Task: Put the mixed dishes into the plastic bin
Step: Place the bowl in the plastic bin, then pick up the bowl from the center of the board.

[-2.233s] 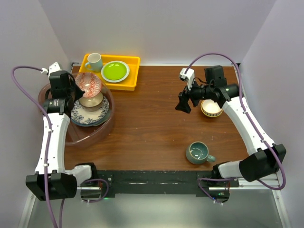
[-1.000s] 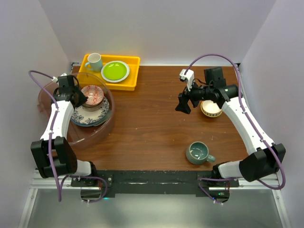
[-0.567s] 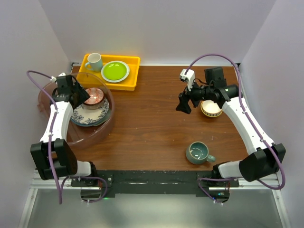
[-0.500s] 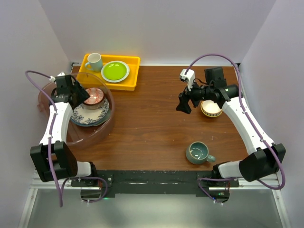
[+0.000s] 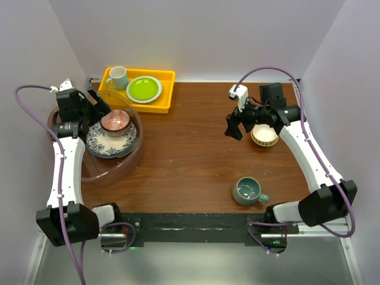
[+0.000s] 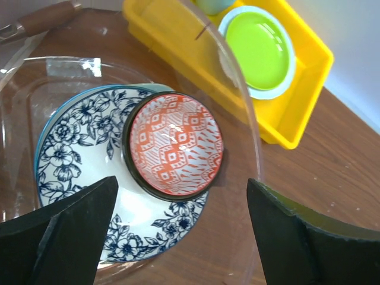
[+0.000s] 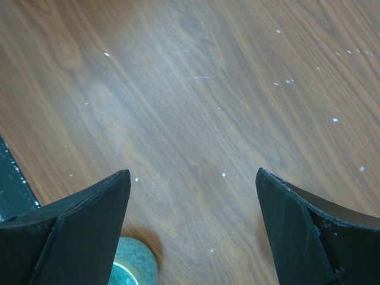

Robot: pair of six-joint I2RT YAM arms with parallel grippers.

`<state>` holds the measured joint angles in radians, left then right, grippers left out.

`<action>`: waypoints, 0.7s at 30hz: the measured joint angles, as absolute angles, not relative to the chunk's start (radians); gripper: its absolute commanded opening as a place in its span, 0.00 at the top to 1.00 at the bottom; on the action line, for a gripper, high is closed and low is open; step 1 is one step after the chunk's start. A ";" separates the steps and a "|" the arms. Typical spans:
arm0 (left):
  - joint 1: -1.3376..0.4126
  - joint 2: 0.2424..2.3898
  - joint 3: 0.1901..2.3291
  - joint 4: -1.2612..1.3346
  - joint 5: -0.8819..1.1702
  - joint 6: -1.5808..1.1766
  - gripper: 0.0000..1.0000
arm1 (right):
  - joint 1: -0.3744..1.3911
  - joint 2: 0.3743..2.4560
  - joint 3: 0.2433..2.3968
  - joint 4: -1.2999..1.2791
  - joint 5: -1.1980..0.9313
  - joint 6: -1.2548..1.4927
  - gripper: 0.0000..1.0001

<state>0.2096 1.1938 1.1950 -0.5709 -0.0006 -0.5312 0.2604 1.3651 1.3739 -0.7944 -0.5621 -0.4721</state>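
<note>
Left gripper [image 6: 181,180] jaws spread wide, holding nothing, above the small reddish bowl [image 6: 176,145]. The bowl sits upright on the blue-rimmed plate [image 6: 77,178] inside the plastic bin [image 6: 249,136]. Right gripper [image 7: 193,172] also spread and empty, over the table [image 7: 196,89] just beside the cream-tan bowl [image 5: 265,135]. Teal mug [image 5: 247,190] stands on the table, well apart from the bin.

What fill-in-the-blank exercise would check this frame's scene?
The red patterned bowl rests on the ____ floral plate inside the plastic bin.
The lime-green plate lies in the ____ tray.
The left gripper, hovering above the bowl, is ____.
Missing: blue; yellow; open.
</note>
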 measured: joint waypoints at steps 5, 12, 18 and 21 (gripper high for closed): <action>0.210 1.165 1.217 -0.572 0.065 -0.532 0.00 | 0.226 1.365 1.374 -0.797 -0.517 -0.476 0.08; 0.211 1.131 1.221 -0.564 0.199 -0.532 0.00 | 0.163 1.370 1.368 -0.801 -0.476 -0.487 0.06; 0.211 1.110 1.212 -0.514 0.363 -0.533 0.00 | 0.109 1.414 1.366 -0.810 -0.458 -0.495 0.05; 0.210 1.103 1.211 -0.493 0.427 -0.535 0.00 | 0.084 1.443 1.366 -0.815 -0.455 -0.500 0.05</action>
<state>0.2104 1.1034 1.2106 -0.4934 0.4274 -0.5350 0.0841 1.4433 1.3659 -0.8146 -0.4545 -0.4999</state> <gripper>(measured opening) 0.997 0.946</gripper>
